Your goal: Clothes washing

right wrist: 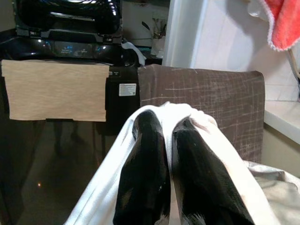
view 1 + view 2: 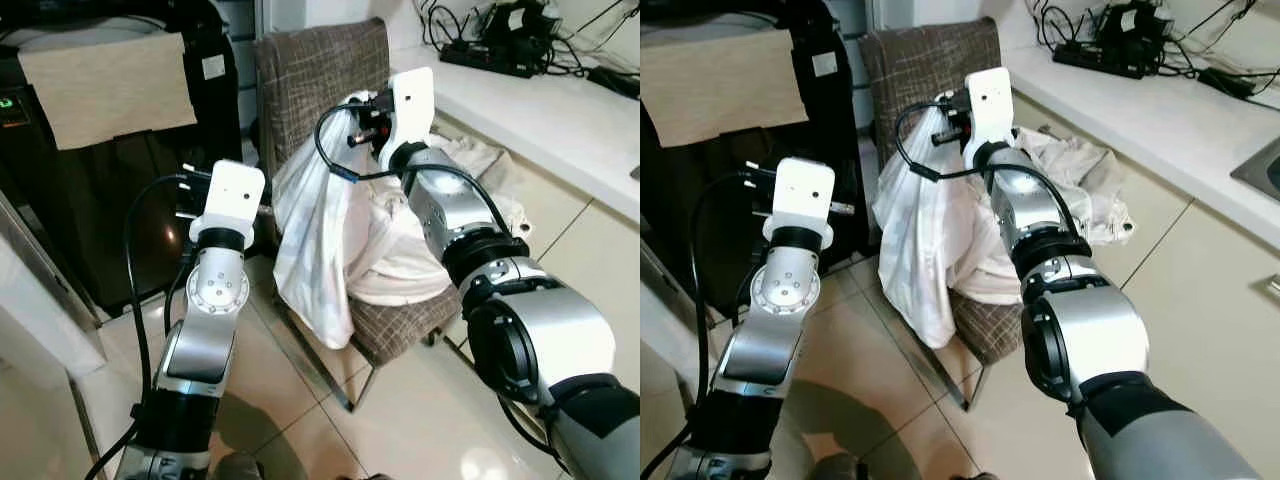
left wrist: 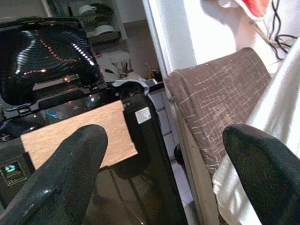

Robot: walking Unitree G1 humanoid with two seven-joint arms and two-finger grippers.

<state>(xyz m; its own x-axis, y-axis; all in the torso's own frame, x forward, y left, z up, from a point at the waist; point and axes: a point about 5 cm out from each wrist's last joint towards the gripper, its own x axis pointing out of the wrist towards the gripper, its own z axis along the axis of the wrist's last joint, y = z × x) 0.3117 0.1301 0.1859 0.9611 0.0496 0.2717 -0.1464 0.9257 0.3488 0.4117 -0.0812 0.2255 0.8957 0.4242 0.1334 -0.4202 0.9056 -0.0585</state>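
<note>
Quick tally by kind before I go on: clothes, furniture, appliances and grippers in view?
Clothes: 2, the white garment lifted by the right gripper, and the cream garment on the seat.
Chairs: 1, the brown chair.
Washers: 1, the black washing machine, lid up.
Grippers: 2, including the open left gripper.
Total: 6.

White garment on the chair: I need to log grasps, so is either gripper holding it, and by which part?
The right gripper pinches the white garment at a bunched top fold; the left gripper is open, holding nothing.
</note>
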